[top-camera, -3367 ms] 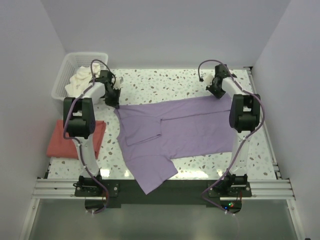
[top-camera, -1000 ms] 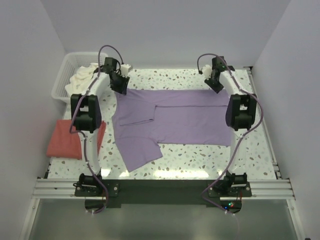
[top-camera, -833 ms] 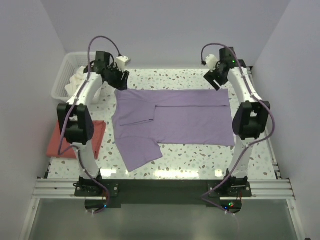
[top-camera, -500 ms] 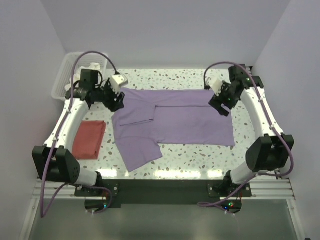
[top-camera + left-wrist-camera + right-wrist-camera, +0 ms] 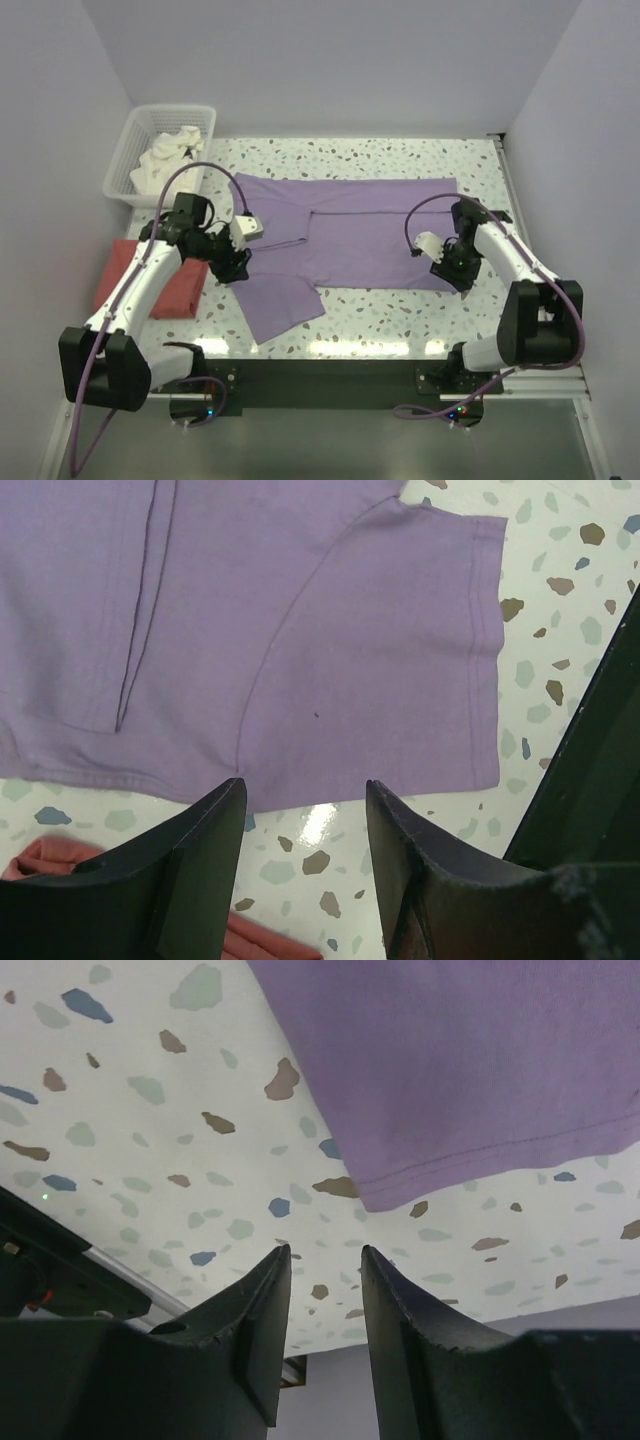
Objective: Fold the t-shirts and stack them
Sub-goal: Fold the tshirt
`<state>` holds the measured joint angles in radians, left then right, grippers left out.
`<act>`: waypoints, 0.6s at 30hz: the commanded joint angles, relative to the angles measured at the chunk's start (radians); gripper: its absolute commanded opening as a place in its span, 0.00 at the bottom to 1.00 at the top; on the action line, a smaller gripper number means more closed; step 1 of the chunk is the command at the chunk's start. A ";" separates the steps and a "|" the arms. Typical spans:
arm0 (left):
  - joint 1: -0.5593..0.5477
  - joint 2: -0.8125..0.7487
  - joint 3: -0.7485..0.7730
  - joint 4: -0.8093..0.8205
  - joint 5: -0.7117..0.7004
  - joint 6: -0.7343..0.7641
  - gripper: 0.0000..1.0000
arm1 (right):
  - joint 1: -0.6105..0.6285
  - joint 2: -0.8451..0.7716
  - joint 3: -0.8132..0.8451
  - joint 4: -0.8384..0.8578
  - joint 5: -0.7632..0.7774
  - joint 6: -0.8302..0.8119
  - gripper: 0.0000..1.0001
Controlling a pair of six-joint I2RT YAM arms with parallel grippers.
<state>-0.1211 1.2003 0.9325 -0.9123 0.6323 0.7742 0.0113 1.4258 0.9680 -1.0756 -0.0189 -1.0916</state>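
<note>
A purple t-shirt [image 5: 370, 230] lies spread flat across the middle of the table, one sleeve [image 5: 285, 305] reaching toward the near edge. My left gripper [image 5: 238, 268] hovers over that sleeve's left edge, open and empty. In the left wrist view the sleeve [image 5: 380, 650] lies just beyond the left gripper [image 5: 305, 790]. My right gripper [image 5: 460, 275] hangs over the shirt's near right corner. The right wrist view shows that corner [image 5: 480, 1080] ahead of the right gripper [image 5: 324, 1255], whose jaws stand apart with only bare table between. A folded red t-shirt [image 5: 150, 278] rests at the left.
A white basket [image 5: 128, 150] at the far left corner holds crumpled white cloth [image 5: 165, 155]. The red fold's edge [image 5: 40, 865] shows close beside my left fingers [image 5: 200, 860]. A metal rail [image 5: 330, 375] runs along the table's near edge.
Both arms have swung back from the shirt's far corners to its near side. The shirt was let go and now lies flat. Both grippers' jaws opened wider, then narrowed.
</note>
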 commanded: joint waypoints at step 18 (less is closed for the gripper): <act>-0.031 0.022 -0.023 0.075 -0.052 -0.018 0.57 | -0.010 0.088 -0.161 0.298 0.068 -0.050 0.41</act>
<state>-0.1455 1.2190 0.9195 -0.8764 0.5858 0.7681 0.0044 1.5082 0.8398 -0.8349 0.0174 -1.1080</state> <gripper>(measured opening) 0.568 0.398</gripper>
